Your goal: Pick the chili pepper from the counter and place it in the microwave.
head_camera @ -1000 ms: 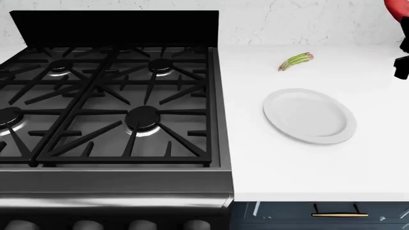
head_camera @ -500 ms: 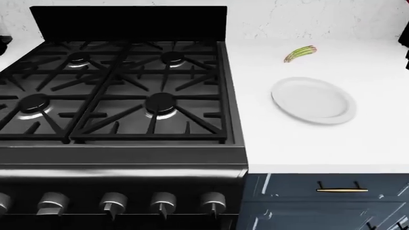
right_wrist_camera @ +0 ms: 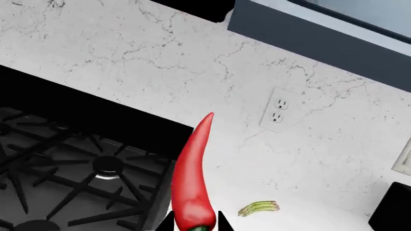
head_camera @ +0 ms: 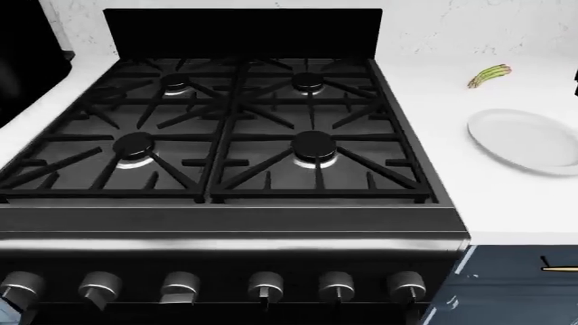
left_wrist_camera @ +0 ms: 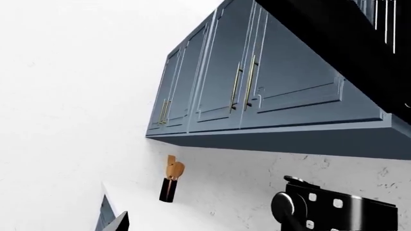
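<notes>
In the right wrist view the chili pepper (right_wrist_camera: 192, 178), glossy red with a green stem end, stands upright between the two black fingertips of my right gripper (right_wrist_camera: 194, 224), which is shut on it above the stove's edge. The counter (head_camera: 505, 200) is the white worktop right of the stove. Of my left gripper two black fingertips show at the picture's rim, wide apart, with bare wall where the jaws would meet, so it is open. Neither gripper appears in the head view. I cannot make out the microwave for certain.
A black gas stove (head_camera: 243, 128) fills the head view. A white plate (head_camera: 528, 142) and an asparagus bundle (head_camera: 488, 75) lie on the counter. A black shape (head_camera: 27, 61) stands at the left edge. Blue upper cabinets (left_wrist_camera: 257, 91) and a utensil holder (left_wrist_camera: 171, 185) show beside the left arm.
The head view has swung left and drawn back. The stove, plate and asparagus have slid right in the picture, and the stove's knobs now show.
</notes>
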Controlling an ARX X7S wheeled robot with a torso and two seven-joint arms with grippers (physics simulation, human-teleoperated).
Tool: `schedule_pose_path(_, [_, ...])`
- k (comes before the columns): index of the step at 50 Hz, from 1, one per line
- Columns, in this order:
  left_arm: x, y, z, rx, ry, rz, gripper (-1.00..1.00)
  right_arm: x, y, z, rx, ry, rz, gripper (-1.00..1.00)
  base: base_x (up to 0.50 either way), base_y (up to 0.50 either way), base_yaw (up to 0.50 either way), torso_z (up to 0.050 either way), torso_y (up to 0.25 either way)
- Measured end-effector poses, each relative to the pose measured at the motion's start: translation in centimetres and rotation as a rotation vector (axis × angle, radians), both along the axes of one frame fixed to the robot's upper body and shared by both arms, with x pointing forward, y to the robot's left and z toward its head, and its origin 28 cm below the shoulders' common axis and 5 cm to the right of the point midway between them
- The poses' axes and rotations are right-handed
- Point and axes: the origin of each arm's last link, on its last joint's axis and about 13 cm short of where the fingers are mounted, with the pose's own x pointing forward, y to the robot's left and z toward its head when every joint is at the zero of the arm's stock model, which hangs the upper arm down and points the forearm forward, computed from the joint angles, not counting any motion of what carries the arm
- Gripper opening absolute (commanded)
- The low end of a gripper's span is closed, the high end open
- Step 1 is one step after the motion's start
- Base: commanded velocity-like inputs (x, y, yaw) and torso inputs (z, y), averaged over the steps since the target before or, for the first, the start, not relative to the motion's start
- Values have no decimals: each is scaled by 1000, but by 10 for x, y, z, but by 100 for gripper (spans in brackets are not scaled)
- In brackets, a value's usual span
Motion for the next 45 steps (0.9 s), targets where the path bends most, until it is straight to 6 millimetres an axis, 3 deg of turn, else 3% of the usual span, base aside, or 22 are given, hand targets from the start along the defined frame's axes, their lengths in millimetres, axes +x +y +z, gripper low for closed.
schedule_pose_path(45, [1,0,0,1,2,-1,100,0,0,1,-7,-23,-3,-100,-32,500,0,0,0])
